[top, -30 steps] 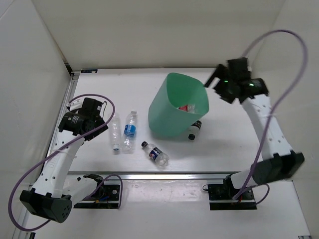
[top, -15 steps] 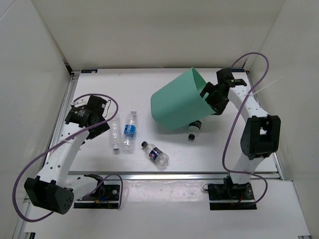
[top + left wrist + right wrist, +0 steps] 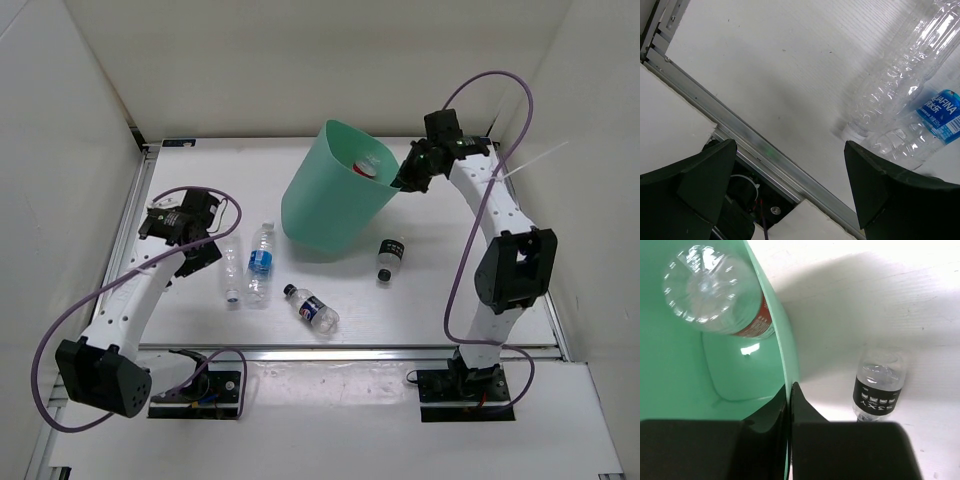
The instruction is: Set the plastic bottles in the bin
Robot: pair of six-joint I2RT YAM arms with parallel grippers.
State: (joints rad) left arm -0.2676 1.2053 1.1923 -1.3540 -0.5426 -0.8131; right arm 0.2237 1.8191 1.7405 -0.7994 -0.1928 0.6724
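The mint-green bin point(image 3: 330, 195) stands tilted at the back of the table. My right gripper point(image 3: 405, 182) is shut on its right rim, one finger inside the wall and one outside point(image 3: 790, 388). A red-labelled bottle point(image 3: 715, 290) lies inside the bin point(image 3: 715, 370), also seen from above point(image 3: 367, 168). A dark-labelled bottle point(image 3: 389, 257) lies on the table just right of the bin point(image 3: 877, 385). An unlabelled bottle point(image 3: 232, 265), a blue-labelled bottle point(image 3: 261, 262) and a third bottle point(image 3: 312, 308) lie front left. My left gripper point(image 3: 207, 248) hangs open beside the unlabelled bottle point(image 3: 900, 75), holding nothing point(image 3: 790, 145).
An aluminium rail point(image 3: 330, 352) runs along the table's near edge, with the arm bases below it. White walls close in the left, back and right. The right arm's purple cable point(image 3: 495, 80) loops over the back right corner.
My right gripper has closed on the bin's rim. The bin has swung from leaning far right to a more upright tilt and shifted left, leaving the dark-labelled bottle free of it. The left arm barely moved.
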